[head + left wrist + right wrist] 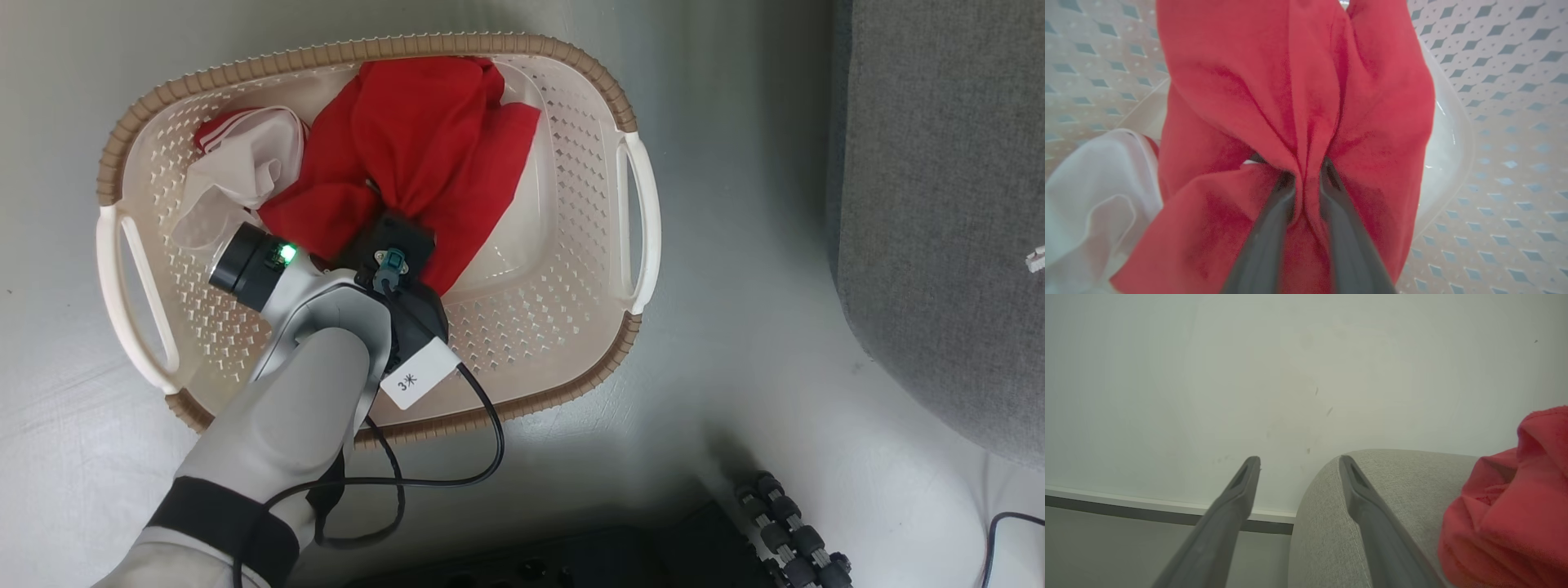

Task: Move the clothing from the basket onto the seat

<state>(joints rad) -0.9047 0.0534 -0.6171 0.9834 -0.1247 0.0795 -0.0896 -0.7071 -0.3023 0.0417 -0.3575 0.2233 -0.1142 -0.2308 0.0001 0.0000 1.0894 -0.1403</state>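
1. Counting first: there's one basket (629, 106), cream with a brown rim and two white handles. It sits on the pale floor (735, 327), apart from the grey seat (939, 204) off to the robot's right.
2. The clothing (424, 139) in the basket is a big red piece bunched up around the middle. A white panel (237, 171) with red trim lies just beside it on the left. Honestly can't tell if that's one garment or two.
3. One more red bundle (1506, 522) is lying on the seat, at the right edge of the right wrist view.
4. There are two grippers. The left gripper (1306, 173) is down inside the basket with its fingers squeezed narrow. A fold of the red fabric is pinched between them, and the cloth puckers in toward the tips.
5. The right gripper (1299, 459) is spread wide with nothing between the fingers. One finger shows against the seat's rounded edge, the other against the plain wall. It's clear of the red bundle.
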